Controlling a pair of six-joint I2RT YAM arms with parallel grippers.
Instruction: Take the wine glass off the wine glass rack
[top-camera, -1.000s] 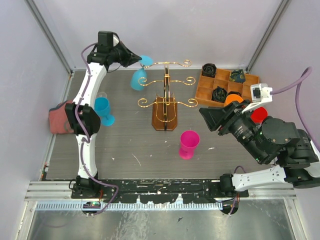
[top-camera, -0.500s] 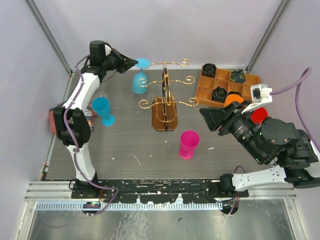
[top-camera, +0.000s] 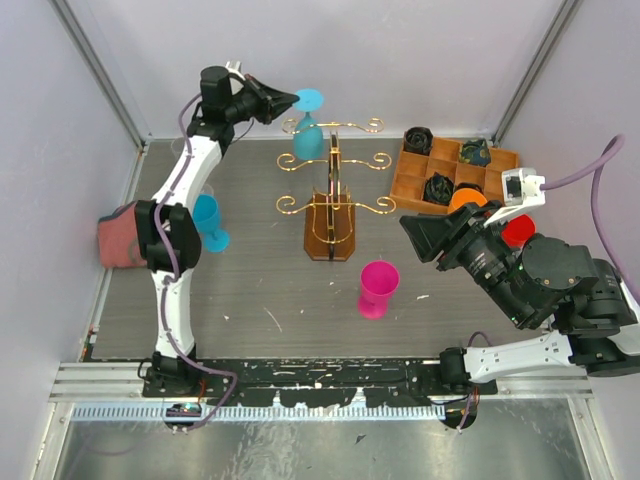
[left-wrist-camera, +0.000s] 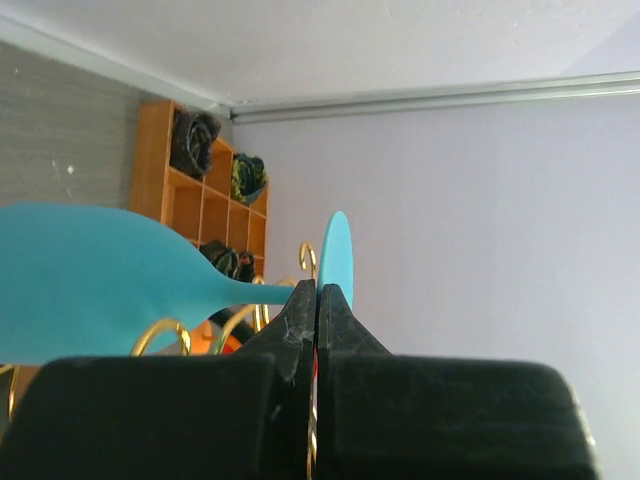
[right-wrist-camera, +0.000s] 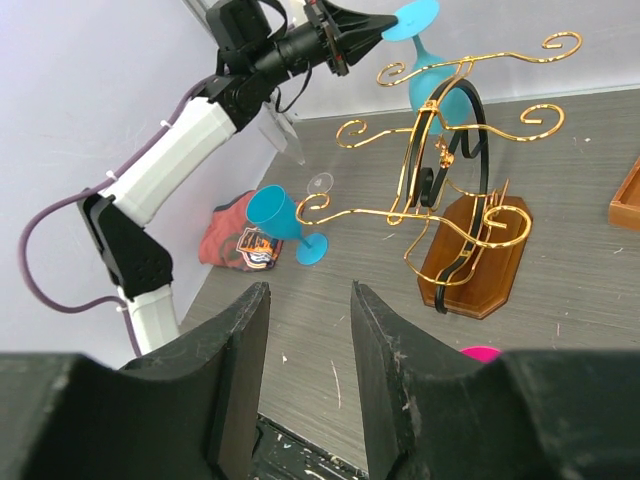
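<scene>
The gold wire wine glass rack (top-camera: 333, 160) stands on its brown base (top-camera: 330, 238) mid-table; it also shows in the right wrist view (right-wrist-camera: 450, 150). A blue wine glass (top-camera: 308, 140) hangs bowl-down by the rack's top left scroll arm. My left gripper (top-camera: 287, 101) is shut on the rim of the glass's foot. The left wrist view shows the shut gripper (left-wrist-camera: 317, 292) with the blue bowl (left-wrist-camera: 90, 280) to its left. I cannot tell if the glass touches the wire. My right gripper (right-wrist-camera: 308, 300) is open and empty, right of the rack (top-camera: 415, 232).
A second blue wine glass (top-camera: 207, 218) stands left of the rack, with a clear glass (right-wrist-camera: 320, 182) behind it and a red cloth (top-camera: 120, 238) at the left wall. A pink cup (top-camera: 378, 288) stands in front of the rack. A compartmented wooden tray (top-camera: 450, 170) sits back right.
My left gripper has carried the blue wine glass right and up-image, from left of the rack to beside its top left arm. The right arm has not moved.
</scene>
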